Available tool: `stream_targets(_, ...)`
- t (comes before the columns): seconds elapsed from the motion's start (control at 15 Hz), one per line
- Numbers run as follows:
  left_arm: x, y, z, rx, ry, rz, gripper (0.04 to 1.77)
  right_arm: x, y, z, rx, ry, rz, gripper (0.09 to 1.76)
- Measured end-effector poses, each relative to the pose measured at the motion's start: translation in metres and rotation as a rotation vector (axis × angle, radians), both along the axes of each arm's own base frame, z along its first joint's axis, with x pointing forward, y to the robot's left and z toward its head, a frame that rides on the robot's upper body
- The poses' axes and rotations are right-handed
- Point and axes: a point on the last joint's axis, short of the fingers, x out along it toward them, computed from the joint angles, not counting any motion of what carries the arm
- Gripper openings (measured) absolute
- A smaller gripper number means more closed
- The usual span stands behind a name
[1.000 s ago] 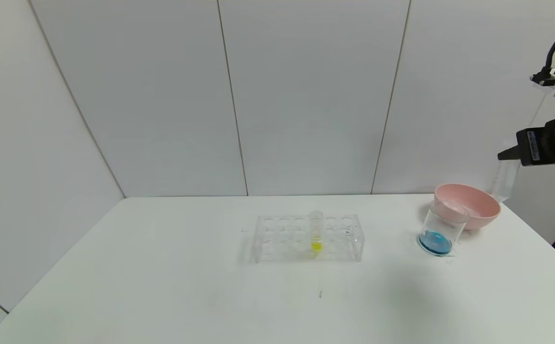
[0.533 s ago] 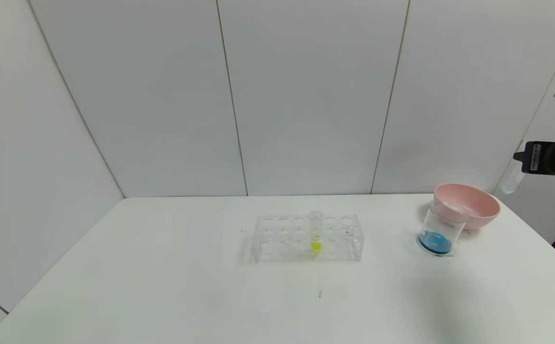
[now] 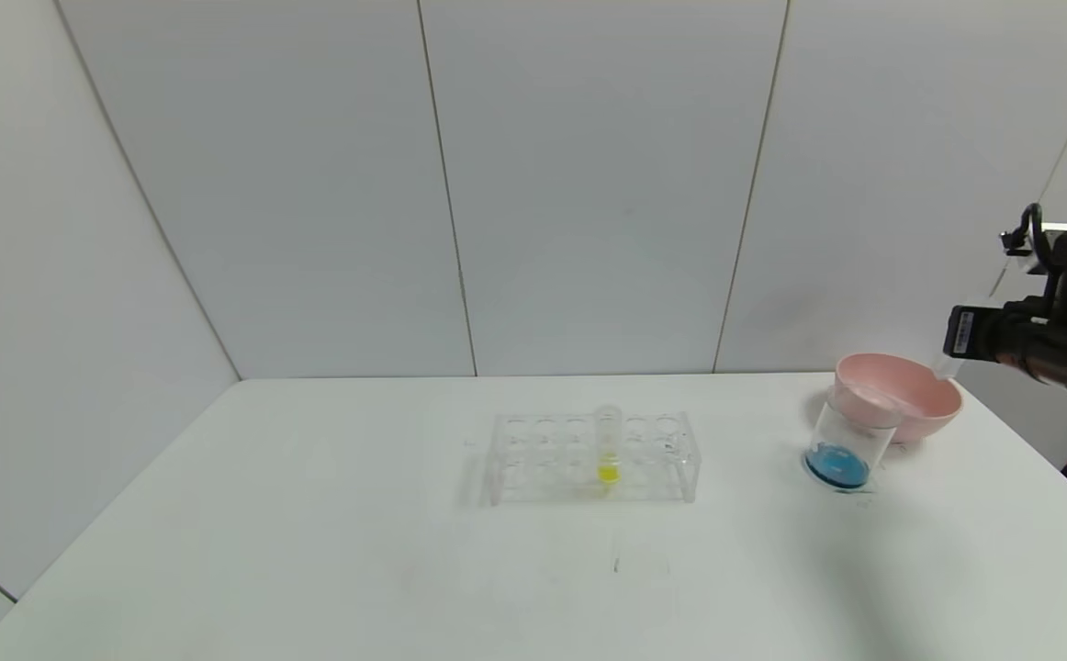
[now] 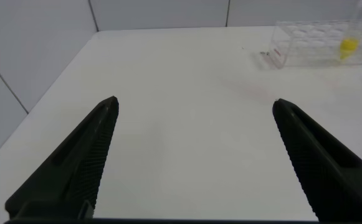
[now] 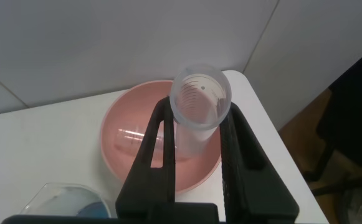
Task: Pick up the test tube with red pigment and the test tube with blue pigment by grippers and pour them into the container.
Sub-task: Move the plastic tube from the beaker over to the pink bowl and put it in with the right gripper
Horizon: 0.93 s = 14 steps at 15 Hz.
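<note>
Overhead, from the head view, the right gripper (image 3: 954,347) hangs above the far right corner of the white table (image 3: 313,514), clamped on a clear, emptied test tube (image 3: 945,367) that slants down over the pink bowl (image 3: 919,404). Just in front of the bowl, toward the near edge, stands the container (image 3: 850,441), a clear beaker with blue liquid pooled at its base. At mid-table sits the clear tube rack (image 3: 593,456), holding one upright tube with yellow liquid (image 3: 608,450). No red-pigment tube shows in this view.

Next, the left wrist view: the left gripper (image 4: 196,155) hovers above the table's left side, jaws spread wide and holding nothing, with the rack (image 4: 318,53) and its yellow tube (image 4: 349,45) well apart, toward the table's middle.

Finally, the right wrist view: the right gripper's fingers (image 5: 152,155) pinch the clear tube (image 5: 199,118) on both sides, its open mouth facing the camera. Directly below lies the pink bowl (image 5: 124,124), where a second clear tube (image 5: 137,134) rests inside. The beaker's rim (image 5: 50,199) and blue contents sit just beside the bowl.
</note>
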Motion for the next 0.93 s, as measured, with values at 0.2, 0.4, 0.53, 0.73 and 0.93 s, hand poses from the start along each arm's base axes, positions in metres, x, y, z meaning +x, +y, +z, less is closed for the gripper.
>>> stream_targets(0.2,0.0,0.0,0.0,0.0,0.0,0.0,1.76,0.016,0.002,-0.023,0.016,0.019,-0.026,0.48)
stream_targets(0.4,0.0,0.0,0.0,0.0,0.0,0.0,1.76,0.022,0.005,-0.034,0.022,0.038,-0.018,0.48)
stream_targets(0.53,0.0,0.0,0.0,0.0,0.0,0.0,1.76,0.024,0.007,-0.037,0.023,0.045,-0.013,0.48)
stream_targets(0.73,0.0,0.0,0.0,0.0,0.0,0.0,1.76,0.026,0.008,-0.038,0.023,0.043,-0.009,0.48)
stream_targets(0.93,0.0,0.0,0.0,0.0,0.0,0.0,1.76,0.028,0.007,-0.036,0.022,0.035,-0.012,0.48)
